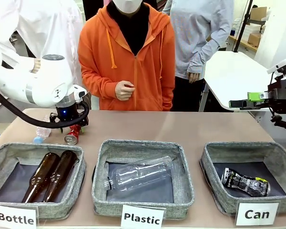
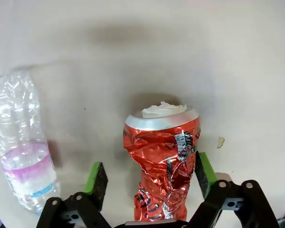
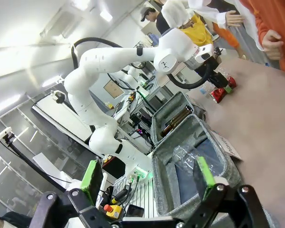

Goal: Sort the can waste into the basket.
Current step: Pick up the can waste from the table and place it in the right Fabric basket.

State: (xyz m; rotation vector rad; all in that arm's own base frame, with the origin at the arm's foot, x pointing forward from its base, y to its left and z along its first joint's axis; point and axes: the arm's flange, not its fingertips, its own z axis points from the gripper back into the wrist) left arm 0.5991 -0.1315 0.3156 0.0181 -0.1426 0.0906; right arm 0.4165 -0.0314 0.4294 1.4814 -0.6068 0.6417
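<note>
— Where do we see the red can (image 2: 164, 161)?

— In the lower middle of the left wrist view. It lies crumpled on the bare table (image 2: 228, 57), with its silver rim pointing up the frame. In the front view we find it at the left, just behind the Bottle basket (image 1: 80, 169).

— And the left gripper (image 2: 149, 176)?

— We see it about half open, with one green pad on each side of the can. The pad at frame right sits just beside the can, and we cannot tell whether it touches. The pad at frame left stands clear of it. Nothing is clamped.

— The other can?

— The black can (image 1: 245, 182) lies on the dark bottom of the Can basket (image 1: 206, 164), at the lower right of the front view.

— The right gripper (image 1: 240, 103)?

— We see it at the right edge, well above the table, its fingers apart with nothing between them.

— What else lies near?

— A water bottle (image 2: 21, 156) with a pink label lies at the left of the wrist view, near the red can but apart from it. Two brown bottles (image 1: 50, 176) lie in the Bottle basket. A squashed clear bottle (image 1: 140, 174) lies in the Plastic basket (image 1: 101, 176). A person (image 1: 133, 62) in an orange hoodie stands at the top middle.
</note>
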